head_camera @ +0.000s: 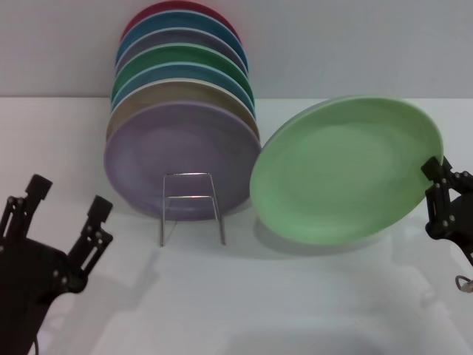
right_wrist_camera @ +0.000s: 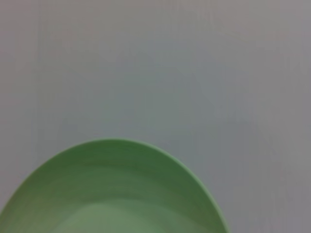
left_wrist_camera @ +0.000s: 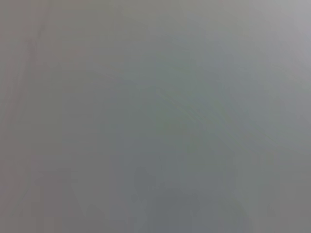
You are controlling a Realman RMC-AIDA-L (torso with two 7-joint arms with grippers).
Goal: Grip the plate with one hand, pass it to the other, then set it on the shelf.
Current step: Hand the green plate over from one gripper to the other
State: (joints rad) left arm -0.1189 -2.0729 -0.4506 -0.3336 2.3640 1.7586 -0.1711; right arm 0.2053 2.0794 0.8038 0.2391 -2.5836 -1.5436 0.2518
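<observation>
The wide white counter point(head_camera: 244, 296) carries everything, meeting a pale wall at the back. Largest on it is the row of round coloured plates point(head_camera: 181, 111) standing on edge at about 11 o'clock in the head view, ranked one behind another: a lilac plate point(head_camera: 177, 159) in front, then tan, blue, darker green, grey-purple, blue and red rims rising behind it.

Next in size is the round, matte, pale mint-green dinner plate point(head_camera: 346, 168), at about 2 o'clock, held clear of the counter and tilted so its face shows, its lower left rim just beside the lilac plate. In the right wrist view the same plate point(right_wrist_camera: 114, 191) fills the lower part of the picture against bare wall.

The black left tool point(head_camera: 66, 207) sits at 8 o'clock, low over the counter, its two fingers spread apart and gripping nothing. The black right tool point(head_camera: 442, 185) is at 3 o'clock, clamped on the mint plate's right rim.

Smallest is the thin chrome wire plate rack point(head_camera: 191, 207), its rectangular front loop standing before the lilac plate near the centre, well apart from the left tool.

The left wrist view shows only featureless grey.
</observation>
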